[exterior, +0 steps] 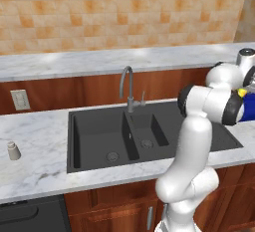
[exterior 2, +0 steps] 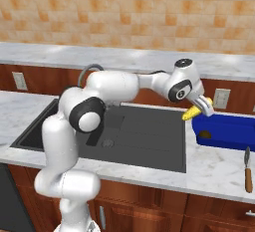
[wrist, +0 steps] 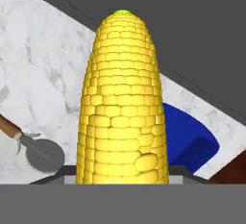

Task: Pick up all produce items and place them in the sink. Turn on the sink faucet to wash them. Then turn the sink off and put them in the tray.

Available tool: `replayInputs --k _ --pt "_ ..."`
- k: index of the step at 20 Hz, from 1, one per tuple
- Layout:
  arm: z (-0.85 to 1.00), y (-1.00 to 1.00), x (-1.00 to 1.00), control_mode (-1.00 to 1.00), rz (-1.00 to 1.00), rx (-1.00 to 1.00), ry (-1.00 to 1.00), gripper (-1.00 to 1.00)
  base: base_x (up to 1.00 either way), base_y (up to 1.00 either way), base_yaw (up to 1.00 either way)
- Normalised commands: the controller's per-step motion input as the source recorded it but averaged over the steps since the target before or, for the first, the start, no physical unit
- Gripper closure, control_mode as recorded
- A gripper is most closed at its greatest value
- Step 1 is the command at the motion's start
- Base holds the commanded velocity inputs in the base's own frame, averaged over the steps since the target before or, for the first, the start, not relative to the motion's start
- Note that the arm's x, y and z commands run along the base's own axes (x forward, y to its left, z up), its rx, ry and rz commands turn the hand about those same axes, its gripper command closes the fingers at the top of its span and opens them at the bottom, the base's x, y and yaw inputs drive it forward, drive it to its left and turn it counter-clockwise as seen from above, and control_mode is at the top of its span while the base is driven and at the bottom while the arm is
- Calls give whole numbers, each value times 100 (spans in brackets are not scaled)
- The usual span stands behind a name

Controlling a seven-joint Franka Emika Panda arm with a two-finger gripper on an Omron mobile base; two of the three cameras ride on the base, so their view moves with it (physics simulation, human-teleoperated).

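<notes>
My gripper (exterior 2: 200, 109) is shut on the yellow corn cob (exterior 2: 191, 115), held in the air above the strip of counter between the sink's right rim and the blue tray (exterior 2: 230, 129). In the hand view the corn cob (wrist: 124, 103) points away from me, with a corner of the tray (wrist: 188, 139) below it. The round dark fruit (exterior 2: 204, 135) lies in the tray's left end. The dark double-basin sink (exterior: 99, 126) has nothing in either basin. The grey gooseneck faucet (exterior: 128, 89) stands behind it. From the left base view a bit of the corn cob (exterior: 242, 92) shows beside the arm.
A pizza cutter (wrist: 41, 153) with a brown handle lies on the marble counter in front of the tray's right end. A small grey-white shaker (exterior: 13, 151) stands on the counter far left of the sink. A wall outlet (exterior: 20, 99) sits on the low back panel.
</notes>
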Motion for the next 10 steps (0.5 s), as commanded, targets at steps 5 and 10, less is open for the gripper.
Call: replayInputs --k 5,10 --pt "-36 -58 17 -100 0 6 0 100 0 0 0" --pt "-23 -48 9 -100 0 1 0 100 0 0 0"
